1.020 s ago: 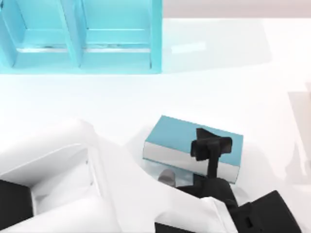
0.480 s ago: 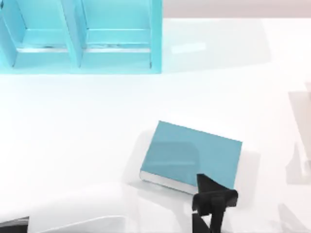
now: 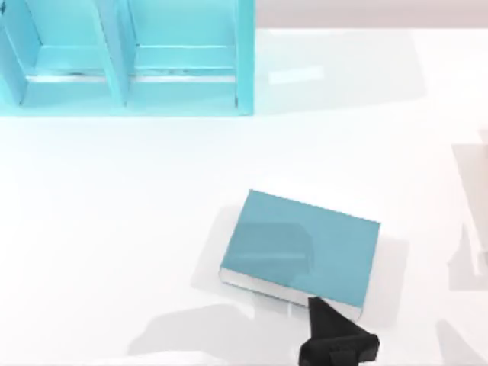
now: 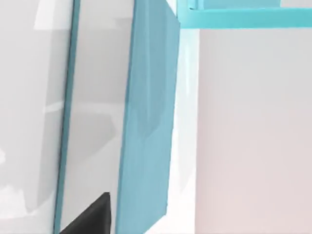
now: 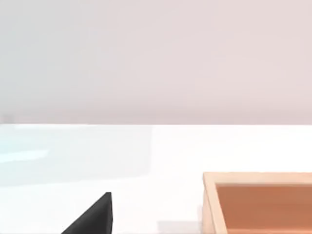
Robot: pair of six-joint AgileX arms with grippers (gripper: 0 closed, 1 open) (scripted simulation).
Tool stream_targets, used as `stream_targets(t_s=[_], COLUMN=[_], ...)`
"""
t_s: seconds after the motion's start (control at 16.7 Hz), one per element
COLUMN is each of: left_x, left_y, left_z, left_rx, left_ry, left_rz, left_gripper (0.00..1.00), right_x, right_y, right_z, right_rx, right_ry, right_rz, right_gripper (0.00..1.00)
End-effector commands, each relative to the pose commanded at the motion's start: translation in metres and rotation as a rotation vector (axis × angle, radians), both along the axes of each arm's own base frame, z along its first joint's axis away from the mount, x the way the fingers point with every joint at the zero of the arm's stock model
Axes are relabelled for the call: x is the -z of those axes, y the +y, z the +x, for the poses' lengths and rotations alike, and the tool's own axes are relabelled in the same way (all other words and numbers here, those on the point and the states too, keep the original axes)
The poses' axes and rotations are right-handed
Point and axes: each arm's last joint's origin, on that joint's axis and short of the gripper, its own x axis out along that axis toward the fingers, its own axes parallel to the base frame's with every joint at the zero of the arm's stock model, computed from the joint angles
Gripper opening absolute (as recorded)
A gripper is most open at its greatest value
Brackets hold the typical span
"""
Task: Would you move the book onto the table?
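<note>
The left gripper (image 3: 338, 343), fingers apart and let go, has drawn back off the book (image 3: 301, 248), which stays flat on the table (image 3: 114, 213), so the placing looks done.

The thick rectangular book (image 3: 301, 248) has a plain teal-blue cover and white page edges. It lies on the glossy white table (image 3: 114, 198). The compartmented shelf unit (image 3: 126, 57) is turquoise. The left gripper (image 3: 335, 339) is black.

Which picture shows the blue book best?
The top view: the whole teal cover of the book shows, lying flat on the table. The left wrist view shows it close up and edge-on, with white pages. The right wrist view looks elsewhere.
</note>
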Motion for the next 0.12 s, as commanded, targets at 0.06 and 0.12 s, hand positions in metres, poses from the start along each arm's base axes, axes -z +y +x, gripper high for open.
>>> stream_targets(t_s=[0.06, 0.12], left_x=[-0.0004, -0.0004], left_y=[0.0001, 0.0001], left_z=[-0.0005, -0.0005], left_rx=[0.000, 0.000], left_ry=[-0.001, -0.001], left_rz=[-0.001, -0.001], left_gripper=[1.00, 1.00], right_x=[0.0000, 0.0000], right_y=[0.0000, 0.0000], right_z=[0.0000, 0.0000], right_rx=[0.000, 0.000], right_ry=[0.000, 0.000], right_rz=[0.000, 0.000], right_gripper=[1.00, 1.00])
